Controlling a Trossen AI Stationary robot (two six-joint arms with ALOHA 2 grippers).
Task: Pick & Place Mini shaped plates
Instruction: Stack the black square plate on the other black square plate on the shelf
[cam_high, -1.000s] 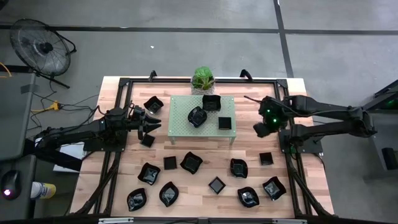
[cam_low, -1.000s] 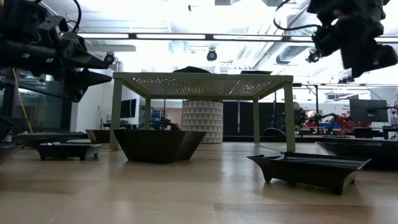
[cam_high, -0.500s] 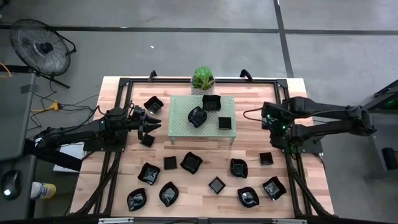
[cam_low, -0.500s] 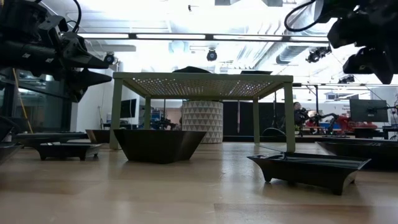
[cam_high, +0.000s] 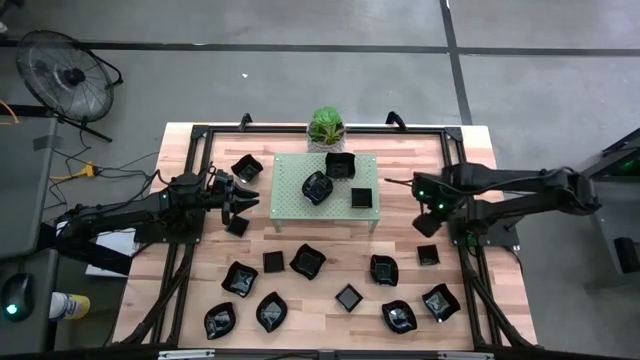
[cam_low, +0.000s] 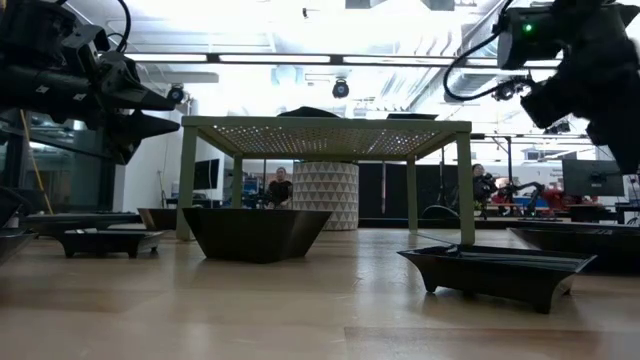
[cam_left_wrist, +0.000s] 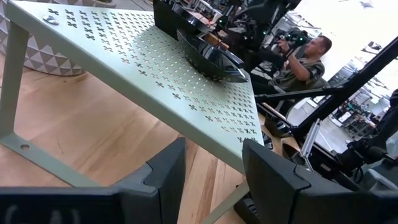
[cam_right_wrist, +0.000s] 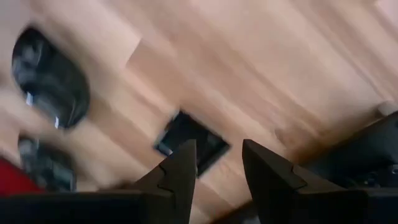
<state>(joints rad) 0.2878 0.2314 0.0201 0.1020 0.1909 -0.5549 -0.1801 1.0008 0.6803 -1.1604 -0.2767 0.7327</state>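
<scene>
Several glossy black mini plates lie on the wooden table, among them a small square plate (cam_high: 427, 255) near the right edge. Three more rest on top of the pale green perforated rack (cam_high: 290, 205), one a wavy dish (cam_left_wrist: 208, 56). My left gripper (cam_high: 247, 200) hovers open at the rack's left edge, level with its top (cam_left_wrist: 214, 180). My right gripper (cam_high: 430, 222) is open and raised above the table right of the rack, pointing down; its wrist view shows the square plate (cam_right_wrist: 189, 142) between and beyond the fingers and a round plate (cam_right_wrist: 50, 87) farther off.
A small green potted plant (cam_high: 326, 127) stands at the far edge behind the rack. Black frame rails (cam_high: 190, 240) run along the table's left and right sides. Bare wood lies between the rack and the right rail. A person (cam_low: 280, 187) shows in the room beyond.
My right gripper has come down a little beside the rack's right side and has tipped to point down at the table above the small square plate. It has stayed open. My left arm has kept still.
</scene>
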